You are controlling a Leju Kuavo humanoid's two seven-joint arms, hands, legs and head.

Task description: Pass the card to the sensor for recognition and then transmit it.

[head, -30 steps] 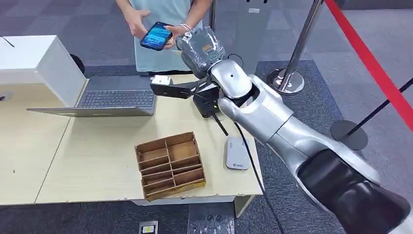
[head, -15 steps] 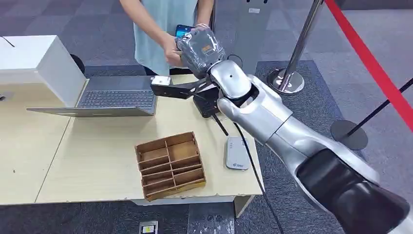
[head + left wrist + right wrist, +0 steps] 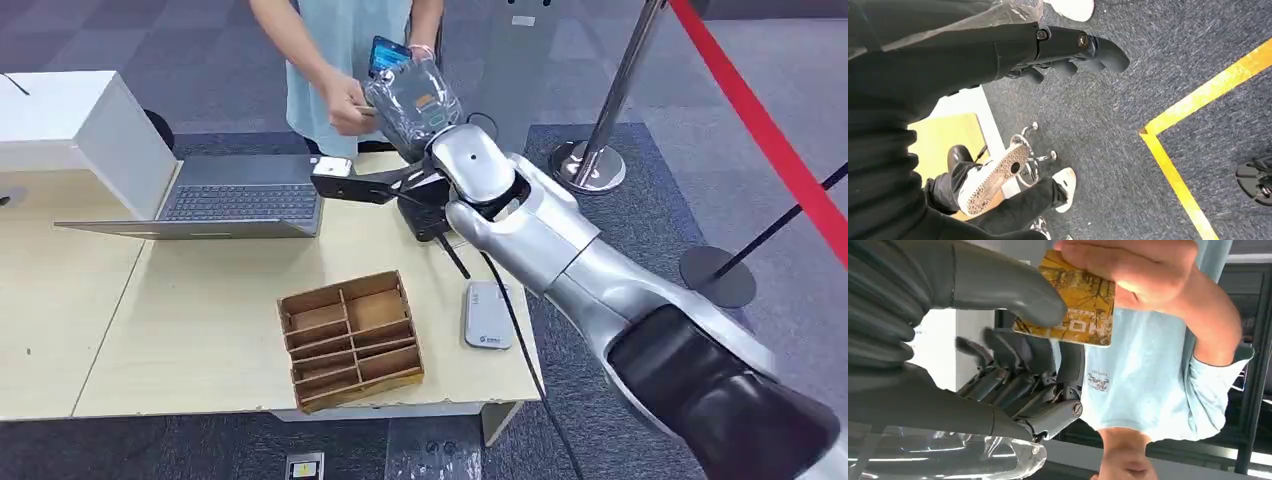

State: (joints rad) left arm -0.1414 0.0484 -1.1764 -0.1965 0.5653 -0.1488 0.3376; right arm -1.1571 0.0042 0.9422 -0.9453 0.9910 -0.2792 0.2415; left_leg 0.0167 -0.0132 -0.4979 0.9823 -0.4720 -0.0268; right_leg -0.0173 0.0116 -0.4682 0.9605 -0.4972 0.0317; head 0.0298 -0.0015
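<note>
One arm, the right, reaches out over the counter [image 3: 200, 320]; right hand [image 3: 1013, 340] touches the card [image 3: 1080, 300] with its thumb, above spread fingers [image 3: 998, 347], a person's hand [image 3: 1128, 265] gripping the card.

I see the card [image 3: 1075, 305], yellow-orange with a printed picture, touching the right hand's [image 3: 1013, 340] thumb, while a person's hand [image 3: 1128, 270] grips its other end. The sensor [image 3: 487, 315], a flat grey pad, lies on the table's right edge.
</note>
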